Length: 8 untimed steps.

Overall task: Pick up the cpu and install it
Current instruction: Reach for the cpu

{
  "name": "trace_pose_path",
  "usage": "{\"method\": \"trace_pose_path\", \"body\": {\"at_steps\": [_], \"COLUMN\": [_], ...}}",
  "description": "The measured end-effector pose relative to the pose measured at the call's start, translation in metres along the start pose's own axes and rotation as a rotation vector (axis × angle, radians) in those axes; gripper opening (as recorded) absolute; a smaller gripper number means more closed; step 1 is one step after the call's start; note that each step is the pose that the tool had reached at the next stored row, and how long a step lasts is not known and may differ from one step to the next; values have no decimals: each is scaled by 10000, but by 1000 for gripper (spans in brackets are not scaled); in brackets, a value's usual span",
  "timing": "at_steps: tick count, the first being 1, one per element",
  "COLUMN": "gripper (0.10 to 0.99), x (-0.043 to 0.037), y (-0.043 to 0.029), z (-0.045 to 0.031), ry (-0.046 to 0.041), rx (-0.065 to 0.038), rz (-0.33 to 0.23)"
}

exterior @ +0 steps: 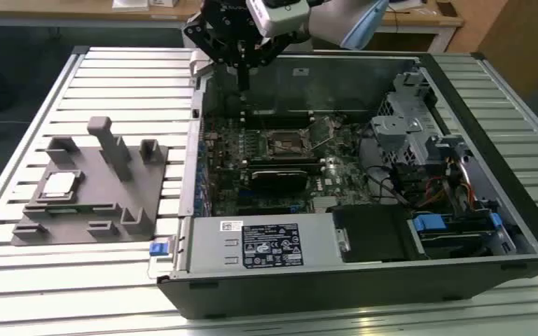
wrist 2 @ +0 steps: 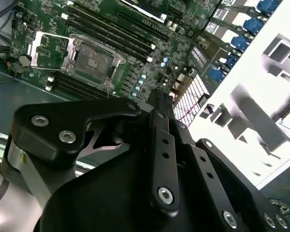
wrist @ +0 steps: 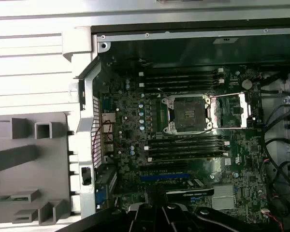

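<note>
Gripper [exterior: 244,84]: hangs above the open case [exterior: 344,287], near its wall on the exterior view's left; fingers drawn together, holding nothing.
Cpu [exterior: 59,185]: lies flat on the grey fixture [exterior: 101,210], outside the case, well apart from the gripper.
Socket [wrist: 187,113]: sits on the motherboard, frame lifted open.

The cpu [exterior: 57,185] is a small, flat, square chip with a pale silver-white metal top. It lies level and top-up in a shallow recess of the grey fixture [exterior: 110,194]. It sits at the exterior view's left, outside the open computer case [exterior: 344,288] and well apart from the motherboard socket [exterior: 283,144].
</note>
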<state>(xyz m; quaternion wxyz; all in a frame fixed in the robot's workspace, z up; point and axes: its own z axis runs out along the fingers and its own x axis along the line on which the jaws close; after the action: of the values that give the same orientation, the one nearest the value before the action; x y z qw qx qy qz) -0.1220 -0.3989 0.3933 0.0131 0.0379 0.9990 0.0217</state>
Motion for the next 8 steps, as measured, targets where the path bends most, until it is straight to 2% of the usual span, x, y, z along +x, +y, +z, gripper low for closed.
{"method": "trace_pose_path", "body": {"at_steps": [8], "gripper": [106], "x": [7], "y": [0], "z": [-1], "ry": [1], "rx": [2], "rz": [1]}}
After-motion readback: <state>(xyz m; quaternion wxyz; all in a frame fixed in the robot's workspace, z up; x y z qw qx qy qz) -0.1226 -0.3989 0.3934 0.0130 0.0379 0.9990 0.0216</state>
